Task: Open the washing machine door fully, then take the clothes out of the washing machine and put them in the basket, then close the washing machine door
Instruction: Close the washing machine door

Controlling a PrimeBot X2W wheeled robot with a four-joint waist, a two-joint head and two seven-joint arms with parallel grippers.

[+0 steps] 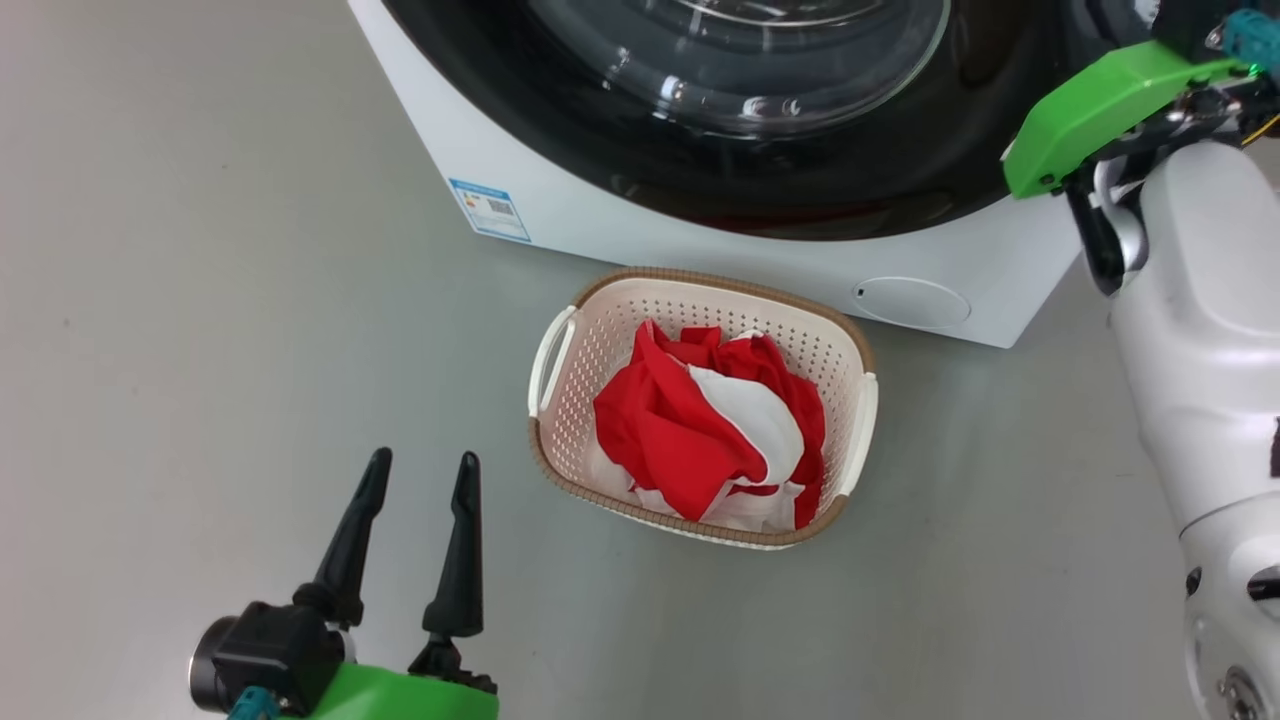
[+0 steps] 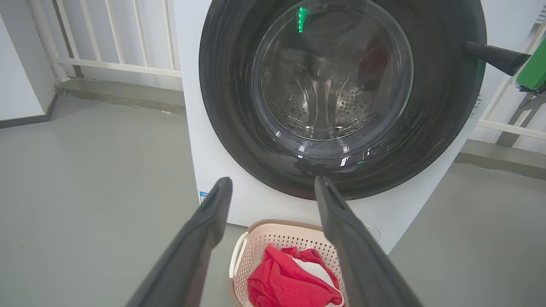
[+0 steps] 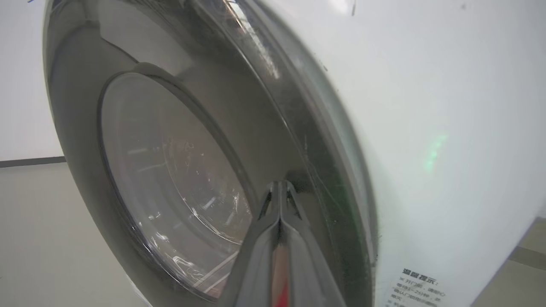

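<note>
Head view looked down on a white front-loading washing machine [image 1: 590, 235] standing on a grey floor [image 1: 200, 300]. Its round washing machine door [image 1: 760, 190], with a wide glossy black rim and a bulging glass window, lay against the front of the machine; whether it was latched could not be told. A blue label [image 1: 490, 208] sat at the lower left of the machine's front and a round white flap [image 1: 910, 302] at the lower right. Just in front of the machine, below the door, stood a cream perforated basket [image 1: 700, 283] with a brown woven-look rim. The clothes [image 1: 700, 430], crumpled red fabric with white panels, lay inside it. At the lower left of that view the left gripper [image 1: 422, 460] hung over bare floor, to the left of the basket and apart from it, its two dark fingers spread wide with nothing between them. Left wrist view looked between those fingers at the door, with the perforated steel drum [image 2: 324, 102] visible through the glass and a white railing [image 2: 111, 38] behind the machine. Right wrist view showed the right gripper [image 3: 279, 189] with its fingers pressed together, gripping nothing, their tips against the door's black rim near its outer edge.
</note>
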